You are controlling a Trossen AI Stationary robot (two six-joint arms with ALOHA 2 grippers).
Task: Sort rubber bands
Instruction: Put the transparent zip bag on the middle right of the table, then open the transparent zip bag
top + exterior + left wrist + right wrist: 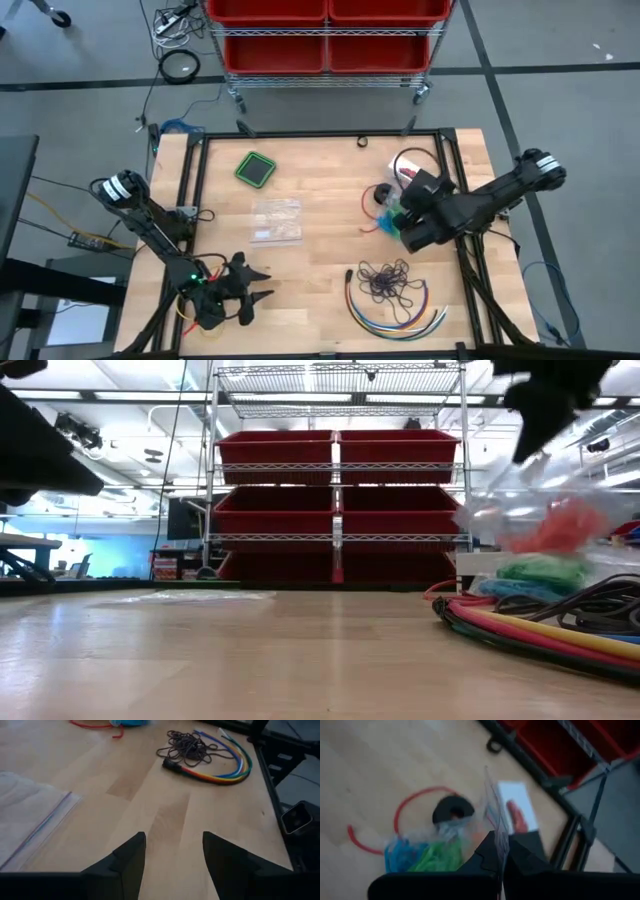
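The right gripper [501,865] has its jaws pinched shut on the top edge of a clear plastic bag [492,812]. Hanging just below the jaws, the rubber bands [427,855] sit bunched inside it, blue and green showing. They look light, soft and tangly, so gripping the film, not the loops, seems safest. Well apart, the left gripper [172,857] hovers with jaws half open over bare table [150,795].
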